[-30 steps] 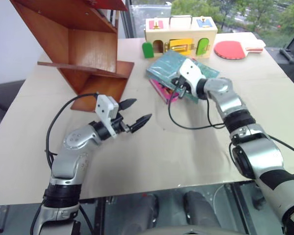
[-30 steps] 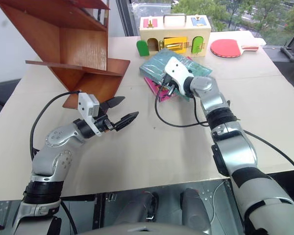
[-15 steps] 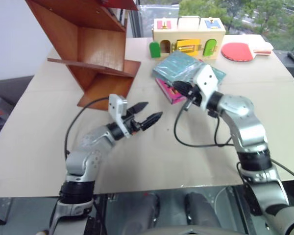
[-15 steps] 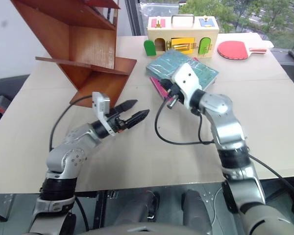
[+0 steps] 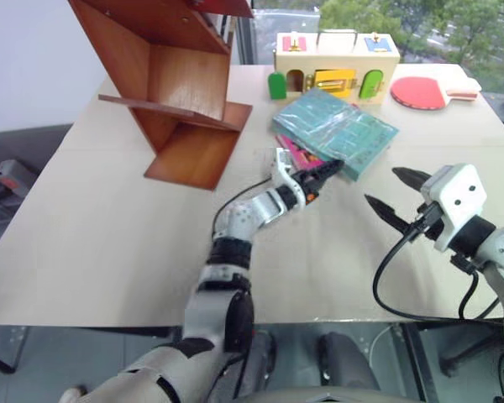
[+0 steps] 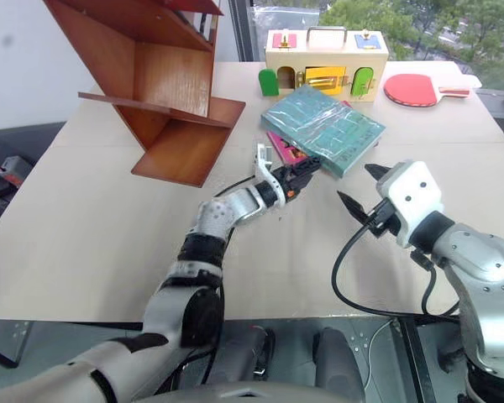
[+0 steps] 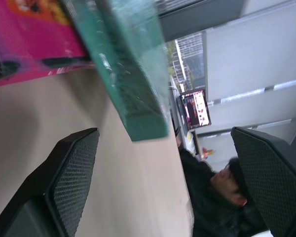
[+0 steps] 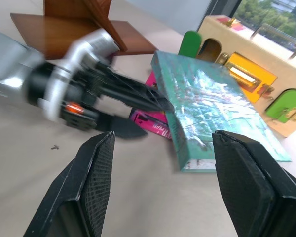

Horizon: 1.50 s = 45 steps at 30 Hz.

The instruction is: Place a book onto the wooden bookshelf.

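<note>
We see the book [image 5: 336, 132] lying flat on the pale surface [image 5: 109, 227], near its far side, resting partly on top of a smaller magenta-pink book [image 5: 296, 153] whose edge pokes out beneath it. Just behind the two books stands a pale wooden box [image 5: 336, 65] with coloured doors, and a red paddle [image 5: 428, 91] lies beside that box. The wooden bookshelf [image 5: 172, 80] stands at the far left of the surface, a small gap from the book, with its slanted boards bare. Our left pincer [image 5: 323, 174] reaches across toward the books, its fingers spread, with the tips right at the near corner of the book and the pink one; in the left wrist view the book's corner sits between the two fingers, and we cannot tell whether they touch it. Our right pincer [image 5: 395, 191] hovers near the right, apart from the book, its fingers spread and holding nothing.
</note>
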{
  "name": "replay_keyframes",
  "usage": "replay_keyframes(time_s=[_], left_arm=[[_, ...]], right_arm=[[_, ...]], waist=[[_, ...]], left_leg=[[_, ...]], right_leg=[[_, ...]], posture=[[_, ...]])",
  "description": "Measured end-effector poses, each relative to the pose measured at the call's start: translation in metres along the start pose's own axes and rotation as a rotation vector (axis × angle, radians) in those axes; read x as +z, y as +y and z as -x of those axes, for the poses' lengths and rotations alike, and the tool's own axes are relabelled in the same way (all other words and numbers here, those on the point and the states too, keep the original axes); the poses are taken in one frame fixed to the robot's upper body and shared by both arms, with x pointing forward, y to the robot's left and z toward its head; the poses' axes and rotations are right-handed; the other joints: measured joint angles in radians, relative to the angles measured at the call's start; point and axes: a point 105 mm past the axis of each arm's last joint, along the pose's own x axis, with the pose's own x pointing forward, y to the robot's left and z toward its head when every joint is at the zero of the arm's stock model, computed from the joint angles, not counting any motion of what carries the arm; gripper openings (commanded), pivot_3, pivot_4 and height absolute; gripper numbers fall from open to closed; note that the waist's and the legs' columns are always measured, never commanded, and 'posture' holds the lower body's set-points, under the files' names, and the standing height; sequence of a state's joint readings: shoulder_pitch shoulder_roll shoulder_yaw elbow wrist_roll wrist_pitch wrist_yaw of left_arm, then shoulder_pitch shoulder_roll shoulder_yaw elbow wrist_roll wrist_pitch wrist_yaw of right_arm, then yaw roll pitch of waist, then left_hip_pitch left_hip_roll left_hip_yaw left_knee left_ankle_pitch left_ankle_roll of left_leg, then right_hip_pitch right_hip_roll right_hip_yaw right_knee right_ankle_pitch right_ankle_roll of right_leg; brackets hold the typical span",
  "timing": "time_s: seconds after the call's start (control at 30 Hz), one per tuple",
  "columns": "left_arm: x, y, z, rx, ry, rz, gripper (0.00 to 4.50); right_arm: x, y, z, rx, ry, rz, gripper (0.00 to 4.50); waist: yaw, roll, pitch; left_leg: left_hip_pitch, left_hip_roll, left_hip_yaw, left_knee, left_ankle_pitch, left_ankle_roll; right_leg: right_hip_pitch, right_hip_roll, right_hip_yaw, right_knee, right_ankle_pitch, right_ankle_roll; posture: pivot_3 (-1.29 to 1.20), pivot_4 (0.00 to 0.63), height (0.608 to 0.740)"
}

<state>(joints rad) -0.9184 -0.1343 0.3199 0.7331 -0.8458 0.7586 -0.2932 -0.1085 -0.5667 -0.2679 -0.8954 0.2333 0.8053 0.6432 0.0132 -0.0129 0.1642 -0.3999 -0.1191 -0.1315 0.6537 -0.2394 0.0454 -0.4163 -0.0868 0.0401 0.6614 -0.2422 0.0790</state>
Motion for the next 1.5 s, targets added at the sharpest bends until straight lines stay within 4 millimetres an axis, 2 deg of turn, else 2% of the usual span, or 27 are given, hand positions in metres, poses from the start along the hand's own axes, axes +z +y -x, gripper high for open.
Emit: replay_keyframes(time_s=[0.13, 0.3, 0.33, 0.4, 0.47, 0.63, 0.83, 0.93, 0.97, 1.03, 1.1, 1.2, 1.27, 1.3, 1.37, 1.43, 1.5], left_arm=[[0.008, 0.006, -0.012, 0.034, -0.065, 0.089, 4.5], [0.013, 0.005, -0.021, 0.032, -0.117, 0.152, 4.5], [0.013, 0.004, -0.022, 0.031, -0.121, 0.155, 4.1], [0.013, 0.003, -0.026, 0.035, -0.133, 0.175, 3.68], [0.011, 0.002, -0.027, 0.024, -0.123, 0.18, 2.93], [-0.005, -0.004, -0.029, -0.007, -0.013, 0.148, 2.93], [0.001, 0.006, 0.024, -0.048, 0.043, 0.073, 2.93], [0.008, 0.001, 0.055, -0.053, 0.027, 0.002, 4.24], [0.013, -0.003, 0.067, -0.057, 0.007, -0.033, 4.42], [0.021, -0.01, 0.08, -0.061, -0.023, -0.098, 4.42], [0.038, -0.026, 0.107, -0.051, -0.084, -0.322, 4.42], [0.046, -0.035, 0.135, -0.009, -0.091, -0.63, 4.5], [0.043, -0.046, 0.154, -0.019, -0.058, -0.891, 4.5], [0.042, -0.05, 0.155, -0.032, -0.056, -0.921, 4.5], [0.041, -0.058, 0.163, -0.071, -0.06, -1.011, 4.5], [0.043, -0.065, 0.174, -0.098, -0.056, -1.121, 4.5], [0.047, -0.069, 0.184, -0.098, -0.063, -1.202, 4.5]], right_arm=[[0.001, 0.009, 0.01, -0.02, 0.018, -0.003, 3.2], [-0.003, 0.01, 0.014, -0.07, 0.031, -0.028, 3.2], [-0.003, 0.009, 0.014, -0.076, 0.032, -0.03, 3.26], [-0.005, 0.01, 0.014, -0.102, 0.032, -0.041, 3.26], [-0.006, 0.009, 0.013, -0.126, 0.031, -0.051, 3.26], [-0.008, -0.01, 0.009, -0.255, 0.088, 0.022, 3.26], [-0.016, -0.07, -0.03, -0.32, 0.14, 0.033, 3.26], [-0.015, -0.096, -0.057, -0.319, 0.129, 0.016, 3.26], [-0.013, -0.1, -0.07, -0.294, 0.117, 0.012, 3.26], [-0.013, -0.099, -0.086, -0.251, 0.114, 0.01, 3.26], [-0.019, -0.094, -0.114, -0.172, 0.141, 0.014, 3.26], [-0.023, -0.093, -0.141, -0.131, 0.153, -0.02, 2.53], [-0.027, -0.101, -0.168, -0.126, 0.176, -0.054, 1.56], [-0.028, -0.103, -0.17, -0.132, 0.18, -0.054, 1.08], [-0.03, -0.102, -0.187, -0.137, 0.195, -0.051, 0.22], [-0.037, -0.098, -0.201, -0.153, 0.233, -0.041, 0.1], [-0.048, -0.093, -0.206, -0.164, 0.269, -0.032, 0.1]], waist=[[0.002, 0.0, 0.0], [0.002, -0.001, 0.0], [0.002, -0.001, 0.0], [0.001, -0.001, 0.0], [0.0, -0.001, 0.0], [0.001, -0.001, 0.0], [-0.036, 0.0, 0.0], [-0.04, 0.0, 0.0], [-0.042, 0.0, 0.0], [-0.041, 0.0, 0.0], [-0.04, 0.0, 0.0], [-0.047, 0.0, 0.0], [-0.053, 0.0, 0.0], [-0.049, 0.0, 0.0], [-0.048, 0.0, 0.0], [-0.052, 0.0, 0.0], [-0.052, 0.0, 0.0]], left_leg=[[0.0, 0.0, 0.0, 0.0, 0.0, 0.0], [0.0, -0.001, 0.0, 0.0, 0.0, 0.0], [0.0, -0.001, 0.0, 0.0, 0.0, 0.0], [0.0, -0.001, 0.0, 0.0, 0.0, 0.0], [0.0, -0.001, 0.0, 0.0, 0.0, 0.0], [0.0, -0.001, 0.0, 0.001, 0.0, 0.0], [0.002, 0.002, 0.003, -0.001, 0.0, 0.0], [0.002, 0.003, 0.004, -0.002, 0.0, 0.0], [0.002, 0.003, 0.004, -0.001, 0.0, 0.0], [0.002, 0.002, 0.005, -0.001, 0.0, 0.0], [0.001, 0.002, 0.006, -0.001, 0.0, 0.0], [0.001, 0.001, 0.007, -0.002, 0.0, 0.0], [0.002, 0.001, 0.008, -0.003, 0.0, 0.0], [0.002, 0.001, 0.008, -0.003, 0.0, 0.0], [0.001, 0.001, 0.006, -0.003, 0.0, 0.0], [0.001, 0.001, 0.005, -0.005, 0.0, 0.0], [0.001, 0.001, 0.005, -0.005, 0.0, 0.0]], right_leg=[[0.0, 0.0, 0.0, -0.001, 0.0, 0.0], [0.0, 0.0, 0.0, 0.0, 0.0, 0.0], [0.0, 0.0, 0.0, 0.0, 0.0, 0.0], [0.0, 0.0, 0.0, 0.0, 0.0, 0.0], [0.0, 0.0, 0.0, 0.0, 0.0, 0.0], [0.0, 0.001, 0.0, 0.001, 0.0, 0.0], [-0.002, 0.0, 0.005, 0.002, 0.0, 0.0], [-0.003, 0.0, 0.005, 0.002, 0.0, 0.0], [-0.003, 0.0, 0.006, 0.002, 0.0, 0.0], [-0.003, 0.0, 0.006, 0.002, 0.0, 0.0], [-0.003, 0.001, 0.006, 0.001, 0.0, 0.0], [-0.003, 0.001, 0.008, 0.001, 0.0, -0.001], [-0.004, 0.002, 0.009, 0.0, 0.0, -0.001], [-0.003, 0.002, 0.008, 0.0, 0.0, -0.001], [-0.003, 0.002, 0.006, -0.001, 0.0, -0.001], [-0.004, 0.001, 0.006, -0.001, 0.0, -0.001], [-0.004, 0.002, 0.006, -0.003, 0.0, -0.001]], posture=[[0.0, 0.15, 0.74], [0.0, 0.15, 0.74], [0.0, 0.15, 0.74], [0.0, 0.15, 0.74], [0.0, 0.15, 0.74], [0.0, 0.15, 0.74], [0.0, 0.15, 0.74], [0.0, 0.15, 0.74], [0.0, 0.15, 0.74], [0.0, 0.15, 0.74], [0.0, 0.15, 0.74], [0.0, 0.15, 0.74], [0.0, 0.15, 0.74], [0.0, 0.15, 0.74], [0.0, 0.15, 0.74], [0.0, 0.15, 0.74], [0.0, 0.15, 0.74]])
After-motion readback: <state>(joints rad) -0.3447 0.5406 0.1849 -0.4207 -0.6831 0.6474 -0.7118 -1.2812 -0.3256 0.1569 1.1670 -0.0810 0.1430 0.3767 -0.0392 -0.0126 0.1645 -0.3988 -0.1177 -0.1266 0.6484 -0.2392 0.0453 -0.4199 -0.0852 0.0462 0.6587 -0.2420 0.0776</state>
